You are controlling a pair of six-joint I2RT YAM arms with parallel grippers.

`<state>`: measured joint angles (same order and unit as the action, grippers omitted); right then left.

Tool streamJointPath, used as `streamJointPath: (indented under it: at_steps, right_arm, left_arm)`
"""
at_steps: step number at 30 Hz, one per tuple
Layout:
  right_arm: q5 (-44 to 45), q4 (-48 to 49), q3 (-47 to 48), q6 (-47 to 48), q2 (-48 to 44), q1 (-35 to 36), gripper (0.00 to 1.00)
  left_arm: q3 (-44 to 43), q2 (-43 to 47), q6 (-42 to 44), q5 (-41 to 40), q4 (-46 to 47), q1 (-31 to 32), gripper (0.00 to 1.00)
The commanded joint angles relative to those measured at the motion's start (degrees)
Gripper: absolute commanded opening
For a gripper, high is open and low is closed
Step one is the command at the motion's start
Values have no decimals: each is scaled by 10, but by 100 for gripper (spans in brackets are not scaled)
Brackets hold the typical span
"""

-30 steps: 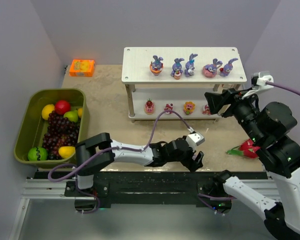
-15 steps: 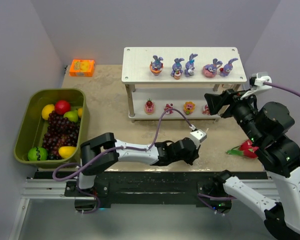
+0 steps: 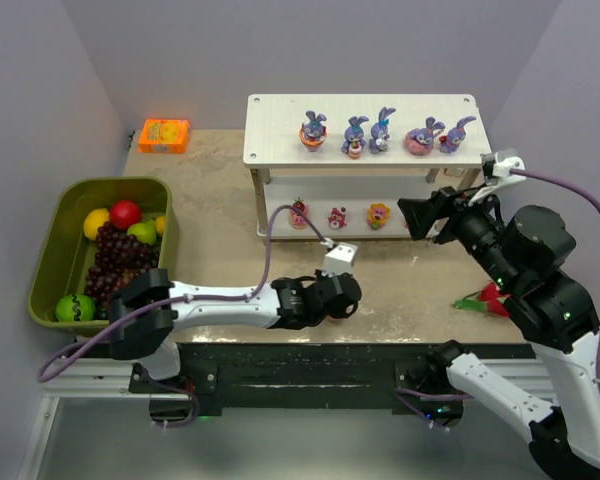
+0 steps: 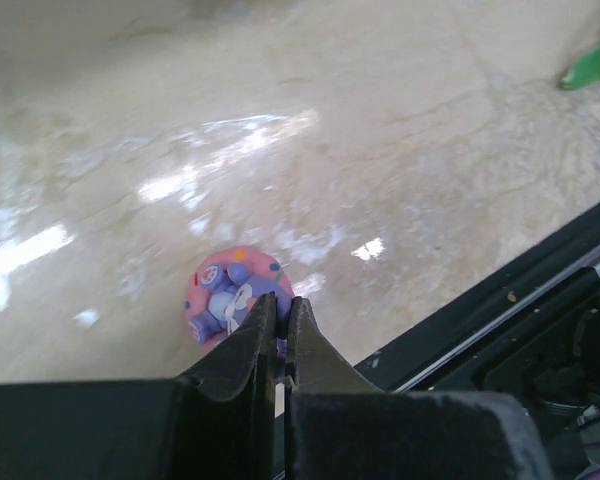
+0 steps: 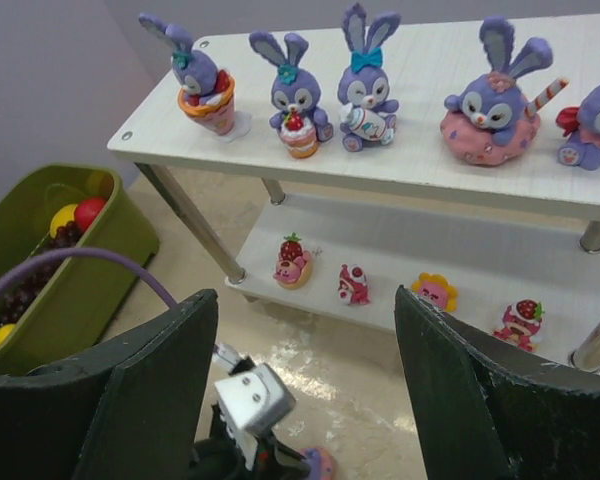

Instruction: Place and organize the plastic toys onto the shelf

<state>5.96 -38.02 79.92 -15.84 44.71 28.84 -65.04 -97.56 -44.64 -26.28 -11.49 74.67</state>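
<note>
left tool moved left n shut, bunny toy just beyond tips.

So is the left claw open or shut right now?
Shut: the left gripper's fingers meet in its wrist view, tips at a purple bunny toy on a pink base. Whether they pinch it, cannot tell.
</note>
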Motion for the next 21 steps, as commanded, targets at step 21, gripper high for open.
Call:
streamJointPath:
  at_steps: [21]
  right_arm:
    - [-184, 118, -281, -60, -30, 8, 72]
  left_arm:
    - [140, 189, -448, -249, -386, -83, 30]
